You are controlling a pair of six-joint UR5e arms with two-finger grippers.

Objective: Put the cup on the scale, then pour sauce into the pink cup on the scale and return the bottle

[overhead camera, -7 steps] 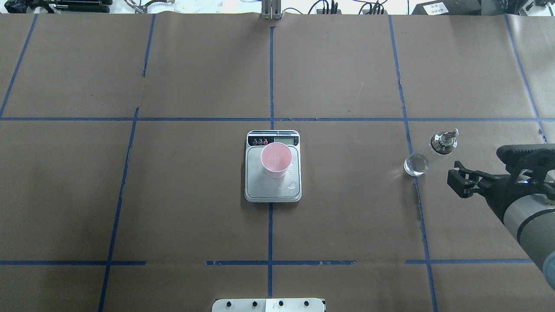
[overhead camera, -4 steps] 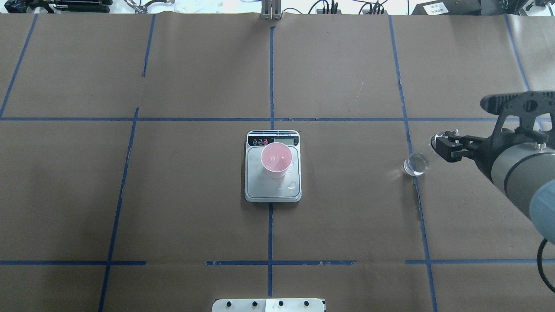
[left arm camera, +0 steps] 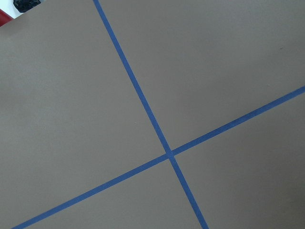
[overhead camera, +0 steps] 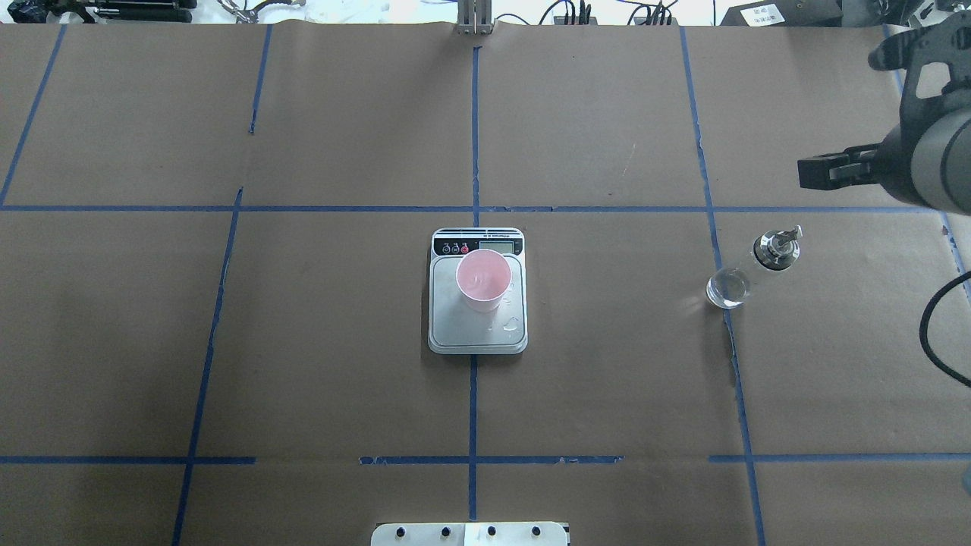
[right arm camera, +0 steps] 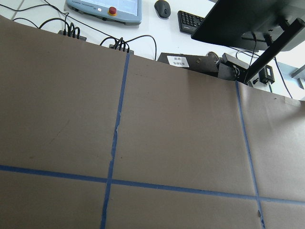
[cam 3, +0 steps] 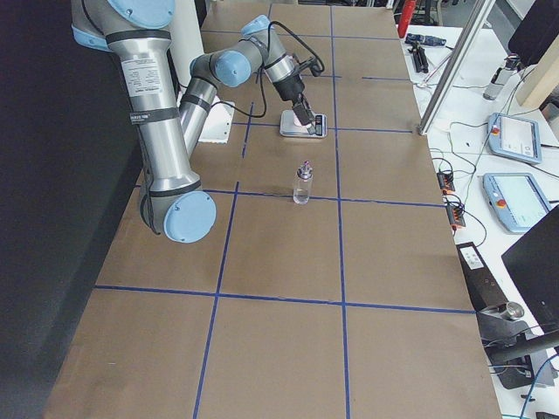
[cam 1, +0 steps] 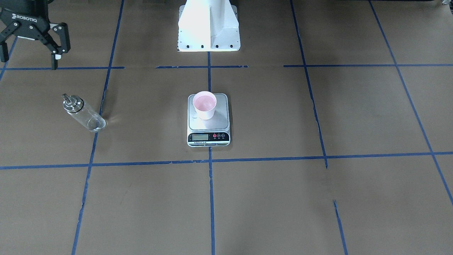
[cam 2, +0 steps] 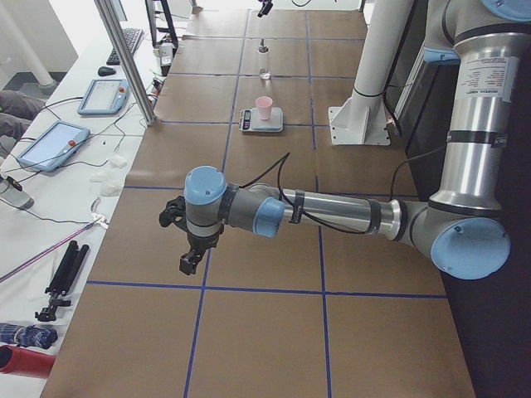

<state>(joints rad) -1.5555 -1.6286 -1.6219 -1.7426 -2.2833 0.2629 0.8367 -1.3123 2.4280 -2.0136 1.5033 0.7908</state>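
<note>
The pink cup (overhead camera: 483, 279) stands upright on the silver scale (overhead camera: 478, 337) at the table's middle; both also show in the front view, cup (cam 1: 204, 105) on scale (cam 1: 220, 122). The clear glass bottle (overhead camera: 747, 271) with metal spout stands upright on the table to the right, untouched; it also shows in the front view (cam 1: 84, 115). My right gripper (cam 1: 29, 58) is open and empty, raised and apart from the bottle; in the overhead view it (overhead camera: 810, 171) hangs beyond it. My left gripper (cam 2: 189, 261) shows only in the exterior left view, far from everything; it is open and empty.
Small clear droplets (overhead camera: 513, 324) lie on the scale's platform beside the cup. The robot's white base (cam 1: 208, 32) stands at the near table edge. Blue tape lines cross the brown paper. Cables and equipment (overhead camera: 576, 14) line the far table edge.
My right gripper has swept from the near side of the bottle, past it, to the far side. Bottle, cup and scale have not moved.
</note>
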